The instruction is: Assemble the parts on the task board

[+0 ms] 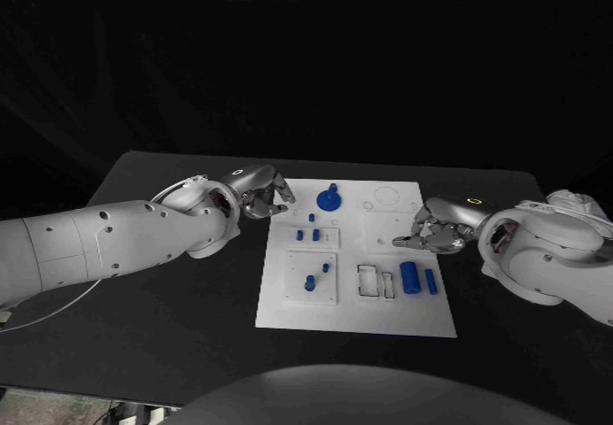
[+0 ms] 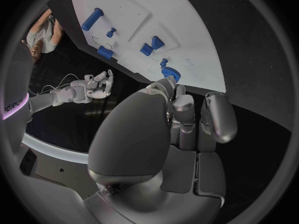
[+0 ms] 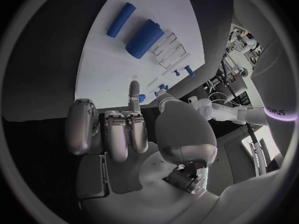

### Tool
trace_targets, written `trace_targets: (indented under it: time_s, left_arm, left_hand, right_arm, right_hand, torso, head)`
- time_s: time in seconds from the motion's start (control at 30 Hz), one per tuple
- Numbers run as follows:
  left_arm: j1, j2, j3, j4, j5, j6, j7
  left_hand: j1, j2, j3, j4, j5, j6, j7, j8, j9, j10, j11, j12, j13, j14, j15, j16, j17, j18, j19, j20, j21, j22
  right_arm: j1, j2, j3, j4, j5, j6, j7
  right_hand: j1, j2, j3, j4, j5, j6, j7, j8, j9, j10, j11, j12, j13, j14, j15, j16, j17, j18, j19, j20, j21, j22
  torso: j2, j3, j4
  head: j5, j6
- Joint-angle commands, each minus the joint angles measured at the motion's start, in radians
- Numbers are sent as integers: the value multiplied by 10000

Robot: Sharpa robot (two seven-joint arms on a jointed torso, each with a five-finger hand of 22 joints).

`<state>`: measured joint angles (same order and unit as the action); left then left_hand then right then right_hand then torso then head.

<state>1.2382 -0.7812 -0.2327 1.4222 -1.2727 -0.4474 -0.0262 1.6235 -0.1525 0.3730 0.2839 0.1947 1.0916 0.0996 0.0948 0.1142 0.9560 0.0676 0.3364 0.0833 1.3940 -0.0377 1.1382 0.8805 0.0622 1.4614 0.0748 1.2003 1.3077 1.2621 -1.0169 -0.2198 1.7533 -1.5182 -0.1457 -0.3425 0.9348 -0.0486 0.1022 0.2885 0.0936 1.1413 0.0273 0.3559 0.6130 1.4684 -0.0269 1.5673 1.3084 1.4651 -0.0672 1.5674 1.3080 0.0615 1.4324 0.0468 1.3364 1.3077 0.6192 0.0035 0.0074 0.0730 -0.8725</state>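
Currently no part is held: the left hand [image 1: 260, 193], fingers curled, empty, hovers at the board's [image 1: 288, 310] ten o'clock; right hand [image 1: 434, 228], likewise, at three o'clock. Next: grasp a blue part [image 1: 410, 276].

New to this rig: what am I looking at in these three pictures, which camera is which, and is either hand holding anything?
A robot with two white arms works at a black table. The square picture looks down from its head; the round ones come from cameras behind each wrist. The left hand and right hand sit at opposite edges of the white task board, fingers curled in, holding nothing as far as I can see. On the board lie small blue parts: a round knob, a thick cylinder and a thin bar.
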Motion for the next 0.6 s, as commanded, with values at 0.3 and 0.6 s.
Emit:
trace_targets:
  time_s: [0.3, 0.6]
  left_arm:
    - [0, 44, 5, 3, 20, -141, 148]
    - [0, 81, 5, -34, 20, -86, 143]
  left_hand:
    - [80, -25, 76, 15, 21, -64, 47, 42, -1, 49, -9, -33, -16, -53, 19, -5, 0, 93, -67, -34, -28, 1685]
    - [77, -22, 83, 19, 24, -66, 51, 41, -1, 55, -9, -31, -16, -50, 21, 4, 12, 93, -67, -34, -28, 1685]
  right_arm:
    - [64, 1179, 39, -656, -242, 3424, -2446]
    - [134, 1759, 76, -966, -293, 4054, -3020]
  right_hand:
    - [-845, -250, 70, 54, -393, 155, 72, -924, -507, 1024, 3, 35, 2624, 1057, -61, 34, 2628, -174, 360, -87, 573, 2049]
    - [-1657, -684, 118, 77, -428, 740, -28, -1150, -781, 1024, -74, 35, 2624, 1057, -158, 34, 2628, -166, 353, -154, 568, 2040]
  torso:
    - [4, -3, -4]
    - [1, -6, -6]
  head:
    - [-103, -2]
    - [-112, -2]
